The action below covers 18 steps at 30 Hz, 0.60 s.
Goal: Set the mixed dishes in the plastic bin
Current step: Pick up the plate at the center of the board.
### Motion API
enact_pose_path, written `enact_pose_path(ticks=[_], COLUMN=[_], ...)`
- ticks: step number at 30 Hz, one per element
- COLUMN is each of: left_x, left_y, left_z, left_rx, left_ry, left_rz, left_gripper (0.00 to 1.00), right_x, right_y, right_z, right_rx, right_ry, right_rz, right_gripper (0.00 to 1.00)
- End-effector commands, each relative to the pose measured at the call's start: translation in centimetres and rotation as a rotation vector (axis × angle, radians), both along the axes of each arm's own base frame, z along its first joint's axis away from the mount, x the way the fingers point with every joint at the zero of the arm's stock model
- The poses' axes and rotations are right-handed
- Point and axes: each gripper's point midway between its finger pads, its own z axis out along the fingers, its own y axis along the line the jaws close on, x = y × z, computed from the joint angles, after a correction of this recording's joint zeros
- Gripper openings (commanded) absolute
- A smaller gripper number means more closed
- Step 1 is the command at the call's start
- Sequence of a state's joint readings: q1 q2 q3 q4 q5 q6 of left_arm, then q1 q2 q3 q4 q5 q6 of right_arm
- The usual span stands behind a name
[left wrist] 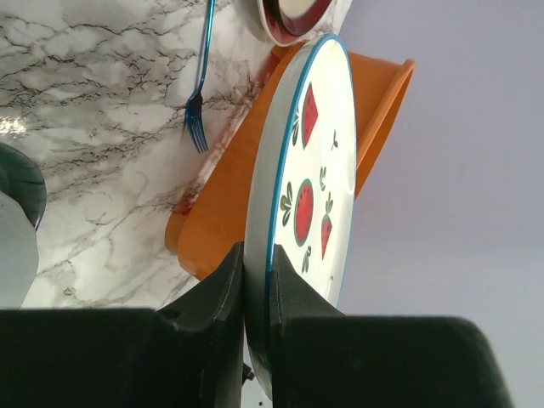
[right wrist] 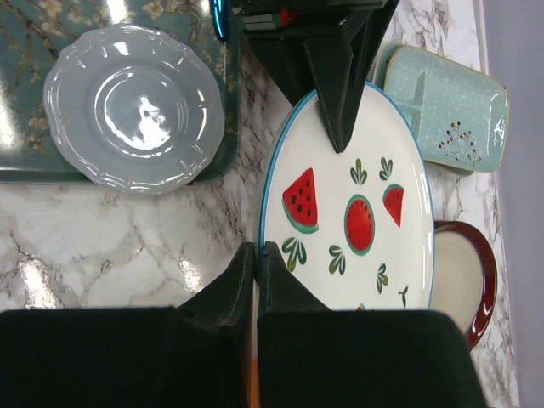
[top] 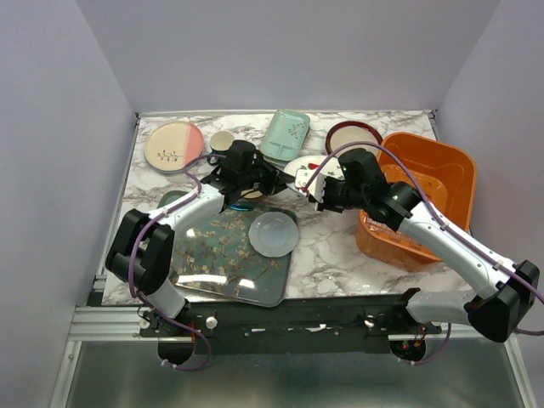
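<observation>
my left claw [left wrist: 255, 255] is closed on the rim of the watermelon plate [left wrist: 310, 178]. its two fingers [left wrist: 217, 297] sit either side of the blue edge with no gap i can see. the plate runs straight out from the fingertips, edge-on to that wrist camera and painted face to the claw's right. it is tipped up from the marble table [left wrist: 102, 102], though i cannot tell whether its low edge rests on anything.

on the plate's rim close to the left claw is my right claw [right wrist: 257, 251], fingers closed on the thin edge. the tips sit right at the rim.

past the plate's far edge, dead ahead of the left claw, is the orange bin [left wrist: 382, 93]. a blue fork [left wrist: 197, 119] lies on the table off to the claw's left. the line that matters runs from left claw through plate to bin, with the right claw at the plate's near rim.

the left arm is stretched long from its base, forearm angled toward the middle of the table. the right arm is the nearer one to the bin and crosses over the bin's near corner.

my read is that the right arm has to regrip the plate and carry it into the bin, and the left arm should only hold it meanwhile. reach looks tight for the left arm.
</observation>
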State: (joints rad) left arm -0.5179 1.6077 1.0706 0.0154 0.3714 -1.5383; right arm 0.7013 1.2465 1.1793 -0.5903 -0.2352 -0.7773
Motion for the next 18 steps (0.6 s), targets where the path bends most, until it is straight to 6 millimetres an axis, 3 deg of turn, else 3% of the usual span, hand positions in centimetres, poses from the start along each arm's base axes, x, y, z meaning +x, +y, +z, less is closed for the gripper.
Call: enact_pose_path(ticks=[1, 7, 11, 18], left_x=[-0.5, -1.5, -2.4, -3.4], left_y=[-0.8, -0.4, 0.1, 0.8], left_z=[3.4, 4.5, 4.2, 5.5], left_rx=[-0.059, -0.074, -0.075, -0.121], left_ry=[-0.173, -0.299, -0.323, -0.349], left_rz=[-0.081, -0.118, -0.118, -0.092], left_gripper=[0.00, 0.00, 0.00, 0.00], right_x=[-1.0, -1.5, -1.9, -2.0], right_y=[0.2, -1.0, -1.4, -1.7], right_z=[1.5, -0.4, -1.1, -2.8], right_rx=[0.032, -0.022, -0.050, -0.141], right_ry=[-0.061, -0.049, -0.037, 0.002], right_rz=[0.061, 0.053, 0.061, 0.061], right_gripper=[0.06, 0.28, 0.47, 0.68])
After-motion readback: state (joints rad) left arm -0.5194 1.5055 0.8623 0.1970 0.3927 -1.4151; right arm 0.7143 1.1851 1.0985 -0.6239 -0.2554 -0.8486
